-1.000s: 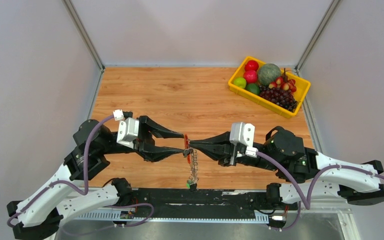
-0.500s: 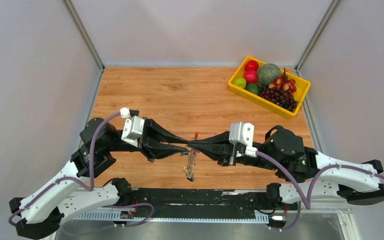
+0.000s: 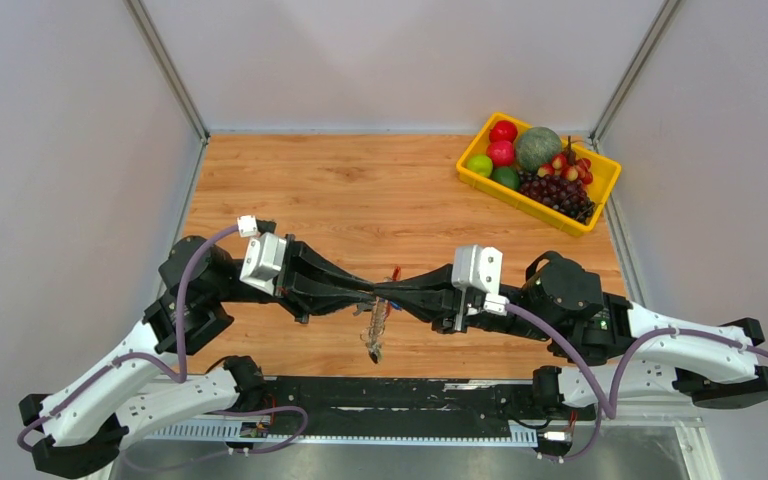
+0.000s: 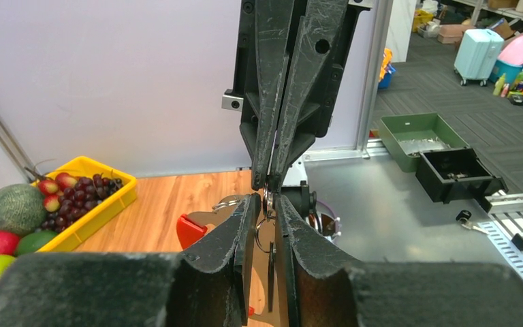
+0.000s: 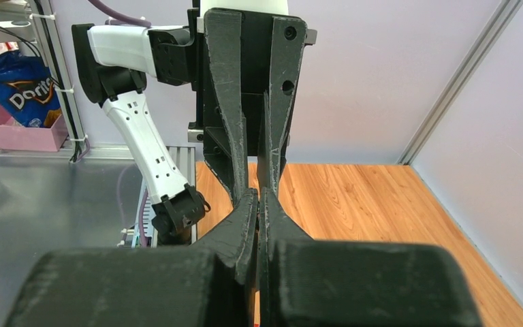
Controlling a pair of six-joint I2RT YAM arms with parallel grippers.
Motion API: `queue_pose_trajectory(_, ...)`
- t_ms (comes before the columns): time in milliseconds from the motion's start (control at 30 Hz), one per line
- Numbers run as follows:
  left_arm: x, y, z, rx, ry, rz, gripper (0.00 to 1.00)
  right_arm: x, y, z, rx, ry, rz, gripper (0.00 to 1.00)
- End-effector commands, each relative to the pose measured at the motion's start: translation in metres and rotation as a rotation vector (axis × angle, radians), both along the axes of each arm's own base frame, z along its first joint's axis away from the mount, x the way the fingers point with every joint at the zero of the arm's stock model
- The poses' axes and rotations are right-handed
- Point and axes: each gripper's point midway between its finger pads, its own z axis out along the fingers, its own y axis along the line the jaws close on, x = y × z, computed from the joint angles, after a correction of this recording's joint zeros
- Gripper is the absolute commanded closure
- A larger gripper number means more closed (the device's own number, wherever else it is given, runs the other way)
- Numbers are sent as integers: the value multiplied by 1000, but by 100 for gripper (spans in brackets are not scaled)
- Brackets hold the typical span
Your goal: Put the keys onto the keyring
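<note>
Black fingers of the left hand [image 4: 266, 201] stand nearly closed, a thin gap left around a wire loop of the keyring [image 4: 193, 229]. The keyring hangs over the wooden worktop [image 3: 290, 190] where both hands meet tip to tip. The right hand [image 5: 258, 196] is pinched shut on it. Far right sits a yellow fruit tray [image 3: 535, 210].

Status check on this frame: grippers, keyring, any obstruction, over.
Right gripper shut on the keyring, at its metal loop. Left gripper narrowed around the same loop, grip unclear. Keys strung below the tips. Nothing in the way.
</note>
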Motion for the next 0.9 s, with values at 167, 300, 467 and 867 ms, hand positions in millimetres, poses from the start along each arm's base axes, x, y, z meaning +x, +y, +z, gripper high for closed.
queue_pose_trajectory(167,0,0,0,-7,-6,2,75,-8,-12,42,116,-19,25,100)
queue_pose_trajectory(300,1,0,-1,-5,-7,4,84,-9,-12,43,121,-21,31,100)
queue_pose_trajectory(467,2,-2,-2,6,-5,0,100,-10,-12,43,123,-16,30,100)
queue_pose_trajectory(867,14,3,-16,141,9,81,100,4,-23,15,-76,147,-67,79)
